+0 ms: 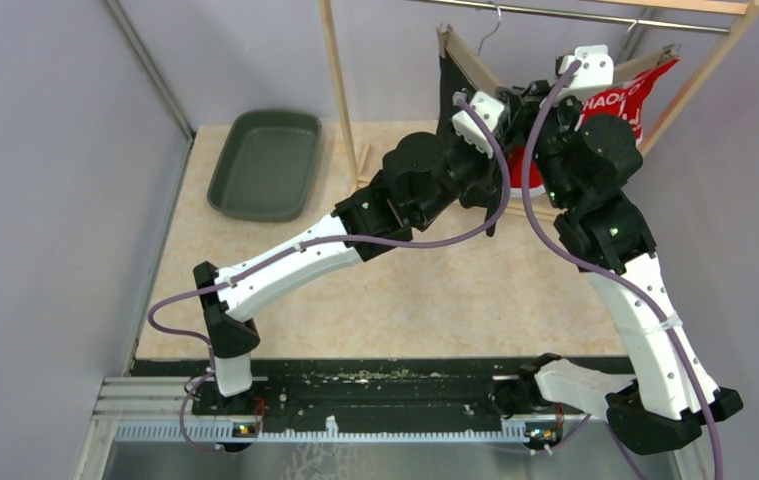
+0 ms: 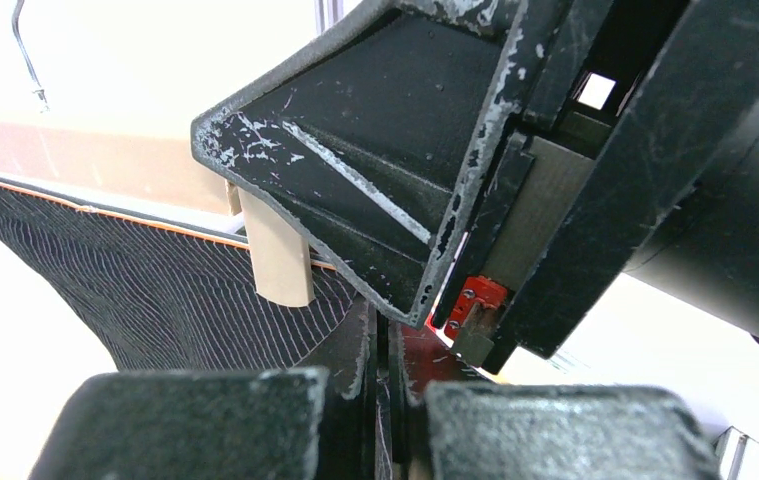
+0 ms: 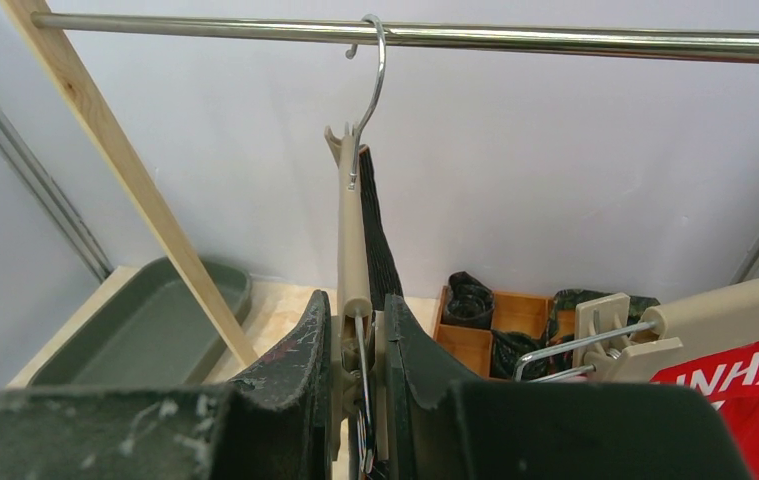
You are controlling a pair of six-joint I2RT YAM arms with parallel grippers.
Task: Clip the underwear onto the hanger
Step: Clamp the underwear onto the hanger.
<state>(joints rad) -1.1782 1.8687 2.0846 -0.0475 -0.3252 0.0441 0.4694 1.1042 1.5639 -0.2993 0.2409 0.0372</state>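
A beige hanger (image 3: 348,240) hangs by its hook from the metal rail (image 3: 575,42). My right gripper (image 3: 357,302) is shut on the hanger's clip (image 3: 367,350), one finger pressing on each side of it. The black striped underwear (image 2: 145,290) hangs along the hanger below another clip (image 2: 280,262). A thin edge of that underwear is pinched in my left gripper (image 2: 388,345), right under the right gripper's finger (image 2: 375,170). In the top view both grippers meet at the hanger (image 1: 470,62), beside the underwear (image 1: 450,95).
A second hanger carries red underwear (image 1: 640,95) at the right of the rack. A wooden box (image 3: 500,325) with folded garments sits below it. A dark green tray (image 1: 265,165) lies at the back left. The rack's wooden post (image 1: 340,95) stands between the tray and the hanger.
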